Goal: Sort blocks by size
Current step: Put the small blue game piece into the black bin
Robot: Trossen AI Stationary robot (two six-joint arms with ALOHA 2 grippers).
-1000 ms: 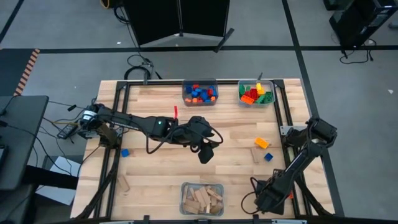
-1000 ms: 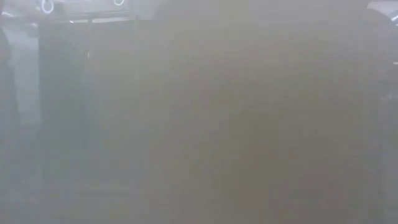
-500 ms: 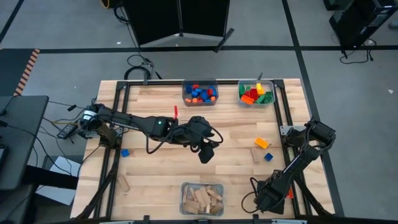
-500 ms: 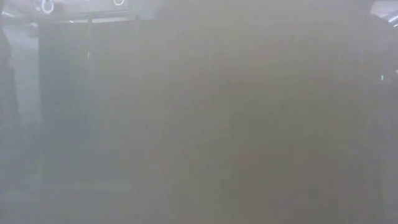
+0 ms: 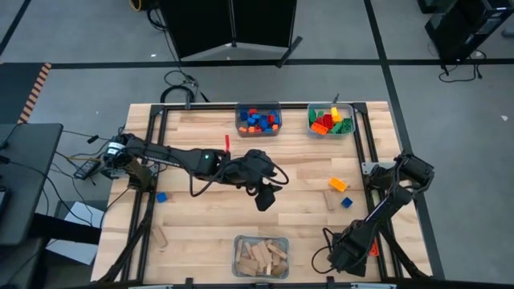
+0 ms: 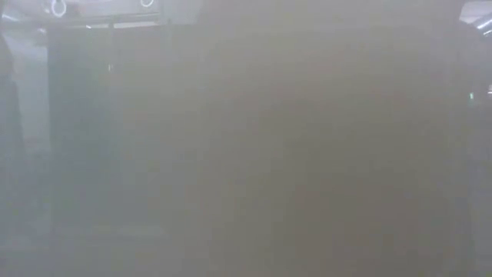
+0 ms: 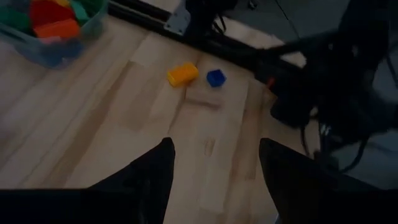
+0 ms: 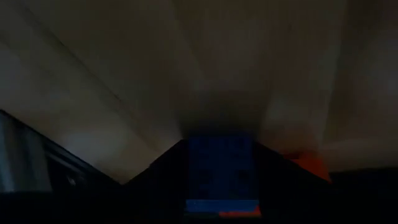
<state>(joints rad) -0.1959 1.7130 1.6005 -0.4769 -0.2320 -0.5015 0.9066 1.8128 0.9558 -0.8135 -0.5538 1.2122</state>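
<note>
My left gripper (image 5: 265,197) (image 7: 214,171) hangs open and empty over the middle of the table. Ahead of it, toward the right edge, an orange-yellow brick (image 7: 183,74) (image 5: 338,185), a small blue brick (image 7: 215,77) (image 5: 347,201) and a tan wooden block (image 7: 205,97) (image 5: 328,201) lie flat on the wood. My right gripper (image 5: 341,257) (image 8: 221,186) is low at the near right of the table, shut on a blue block (image 8: 221,168). Another blue brick (image 5: 161,197) and a wooden block (image 5: 161,237) lie at the left. My right gripper has the blue block between its two fingers, which stand against its two opposite sides (image 8: 189,171). The view is dark, and it does not show whether the block is clear of the table.
Two clear bins stand at the far edge, one with small blue, red and orange bricks (image 5: 258,120), one with larger green, red and yellow bricks (image 5: 331,120). A bin of wooden blocks (image 5: 261,257) stands at the near edge. The low view shows only grey haze.
</note>
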